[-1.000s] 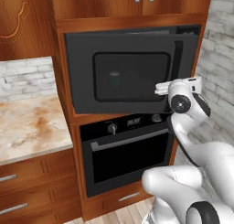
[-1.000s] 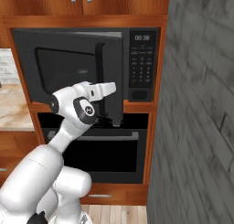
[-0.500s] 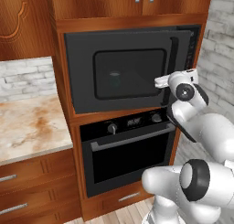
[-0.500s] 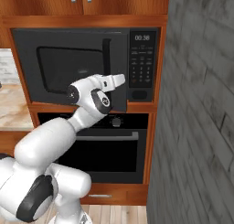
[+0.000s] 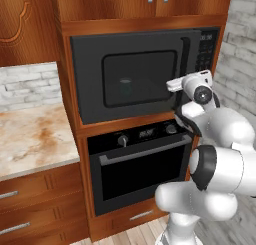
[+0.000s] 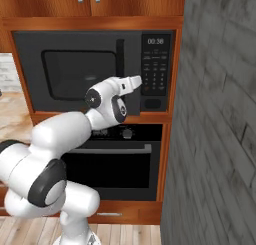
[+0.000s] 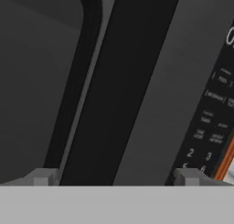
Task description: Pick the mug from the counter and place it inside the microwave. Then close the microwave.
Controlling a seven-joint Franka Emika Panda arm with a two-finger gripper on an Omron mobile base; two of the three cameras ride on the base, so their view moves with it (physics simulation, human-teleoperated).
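Note:
The black microwave (image 5: 130, 74) has its door pushed nearly shut. Through the dark window a faint teal mug (image 5: 125, 86) with a pale rim shows inside. My gripper (image 5: 171, 85) is right at the door's lower right, by the vertical bar handle (image 5: 185, 64). From the right base view the gripper (image 6: 136, 81) points at the strip between the handle (image 6: 120, 64) and the keypad (image 6: 154, 74). In the hand view the gripper (image 7: 114, 177) is open, its fingertips (image 7: 43, 176) wide apart on either side of the dark handle (image 7: 123, 81), holding nothing.
A black oven (image 5: 140, 169) with knobs sits under the microwave. The marble-look counter (image 5: 30, 139) lies to the left over wooden drawers. A grey brick wall (image 6: 215, 139) stands close on the right. Wooden cupboards (image 5: 150, 4) hang above.
The microwave door has swung from partly open to nearly shut. My gripper has followed it in toward the handle, staying open.

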